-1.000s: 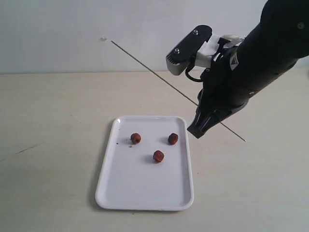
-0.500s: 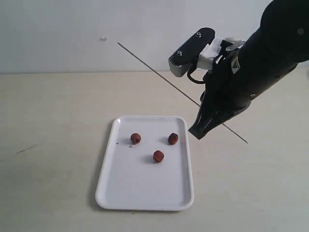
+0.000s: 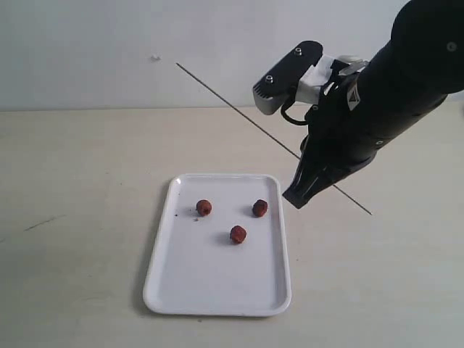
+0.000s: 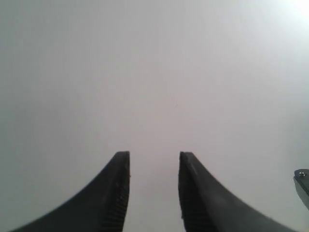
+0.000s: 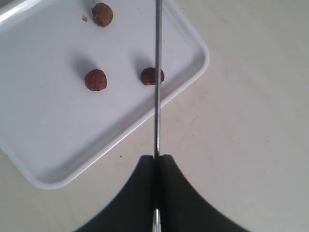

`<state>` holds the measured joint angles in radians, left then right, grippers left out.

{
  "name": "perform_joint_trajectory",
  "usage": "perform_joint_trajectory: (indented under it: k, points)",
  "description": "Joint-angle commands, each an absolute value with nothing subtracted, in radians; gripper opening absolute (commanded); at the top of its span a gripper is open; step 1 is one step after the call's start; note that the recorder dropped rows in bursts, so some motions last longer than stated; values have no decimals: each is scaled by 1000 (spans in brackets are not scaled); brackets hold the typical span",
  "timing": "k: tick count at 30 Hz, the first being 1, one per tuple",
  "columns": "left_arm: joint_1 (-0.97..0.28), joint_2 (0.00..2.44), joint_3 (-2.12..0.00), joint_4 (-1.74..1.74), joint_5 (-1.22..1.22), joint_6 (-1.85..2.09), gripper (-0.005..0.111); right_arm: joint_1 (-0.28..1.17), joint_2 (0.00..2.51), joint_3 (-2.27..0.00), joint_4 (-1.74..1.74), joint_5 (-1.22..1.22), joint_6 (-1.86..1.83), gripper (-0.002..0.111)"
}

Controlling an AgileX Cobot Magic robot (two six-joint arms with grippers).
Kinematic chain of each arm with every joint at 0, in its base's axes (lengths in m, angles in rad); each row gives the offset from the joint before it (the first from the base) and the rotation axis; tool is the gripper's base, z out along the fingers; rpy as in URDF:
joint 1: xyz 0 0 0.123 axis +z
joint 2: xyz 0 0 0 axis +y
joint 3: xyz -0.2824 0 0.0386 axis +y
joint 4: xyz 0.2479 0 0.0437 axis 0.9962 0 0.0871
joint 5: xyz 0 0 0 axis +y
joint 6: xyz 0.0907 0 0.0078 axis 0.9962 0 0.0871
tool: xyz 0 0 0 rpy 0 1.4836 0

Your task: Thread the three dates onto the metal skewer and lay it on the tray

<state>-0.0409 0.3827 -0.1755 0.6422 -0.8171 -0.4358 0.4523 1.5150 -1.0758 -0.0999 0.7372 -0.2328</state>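
Three reddish-brown dates [image 3: 204, 208] [image 3: 259, 208] [image 3: 238, 234] lie apart on the white tray [image 3: 210, 290], also seen from the right wrist as dates [image 5: 102, 14] [image 5: 96, 79] [image 5: 147, 76] on the tray [image 5: 48, 145]. My right gripper [image 3: 297, 196] [image 5: 157, 156] is shut on the thin metal skewer [image 3: 232, 107] [image 5: 157, 58], held in the air just right of the tray. The rod slants up to the left and pokes out behind the fingers to the lower right. My left gripper [image 4: 154, 154] is open with nothing between its fingers, facing a blank pale surface; the exterior view does not show it.
The tray rests on a beige tabletop [image 3: 80, 217] in front of a pale wall [image 3: 87, 43]. The big black right arm [image 3: 384, 94] hangs over the table's right side.
The right gripper and skewer shifted slightly to the right a second ago and have since held nearly still. The dates and tray have not moved.
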Motion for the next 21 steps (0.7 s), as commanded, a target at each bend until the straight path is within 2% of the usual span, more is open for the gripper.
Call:
perform_joint_trajectory:
  k: [1, 8, 14, 16, 19, 21]
  points:
    - [-48, 434, -224, 555, -899, -330, 35, 454, 1515, -1074, -104, 701, -201, 0]
    - [-48, 695, -471, 541, -836, -235, 35, 454, 1515, -1052, -107, 698, -77, 0]
    - [-48, 1054, -751, 796, -776, -208, 36, 454, 1515, -976, -110, 688, 19, 0]
    - [-48, 1155, -866, 932, -690, -215, 41, 454, 1515, -949, -110, 671, 42, 0]
    - [-52, 1291, -1020, 1089, -508, -298, 57, 454, 1515, -898, -104, 657, 57, 0]
    - [-52, 1364, -1115, 1165, -430, -325, 62, 454, 1515, -857, -102, 653, 57, 0]
